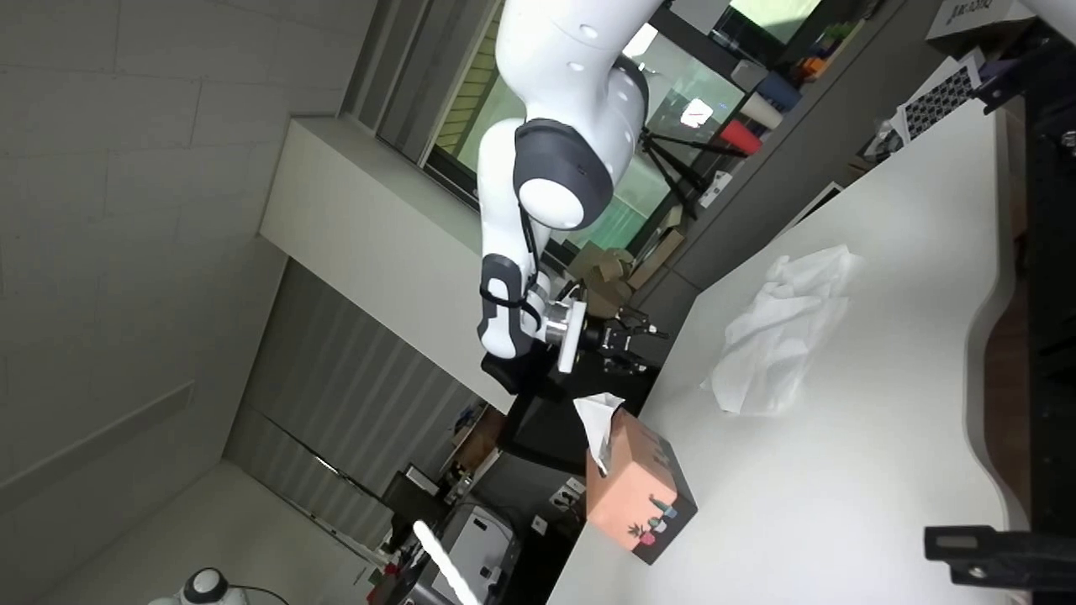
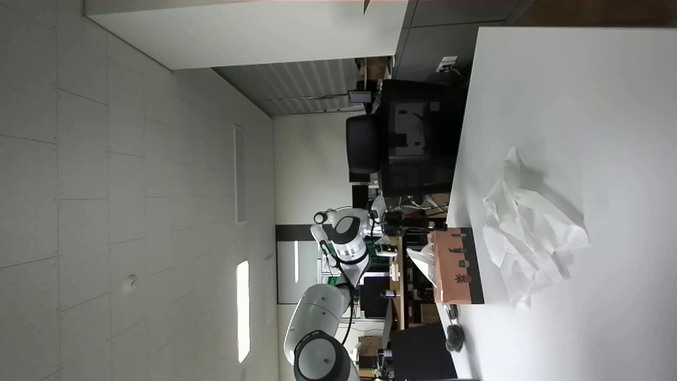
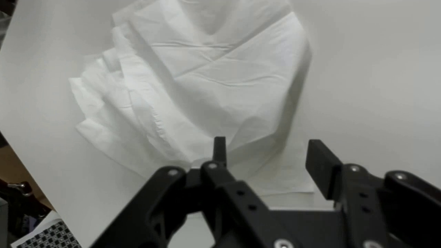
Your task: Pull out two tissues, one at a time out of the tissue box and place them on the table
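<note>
The claw (image 3: 270,155) hangs in the air over the worktop (image 3: 375,79), its two fingers (image 3: 219,151) spread well apart, with white paper showing through the gap between the tips. Below it lies a crumpled heap of tissue (image 3: 213,86), folded and creased, stretching out ahead of the fingertips in the wrist view. There one fingertip overlaps the heap, while the other stands beside the paper's edge. In an exterior view a gap shows between the claw (image 1: 654,351) and the heap. How many sheets lie in it cannot be told.

The tissue box (image 1: 635,479) stands upright on the worktop, lower than the claw and off to one side of it. A white tuft (image 1: 598,428) sticks up from the slot in its top, apart from the claw. In an exterior view a grey fuzzy object (image 2: 455,338) shows just beside the box, on the side away from the claw. The white arm (image 1: 559,109) rises above the claw. A checkered sheet (image 3: 51,237) shows past the worktop's edge, well apart from the claw.
</note>
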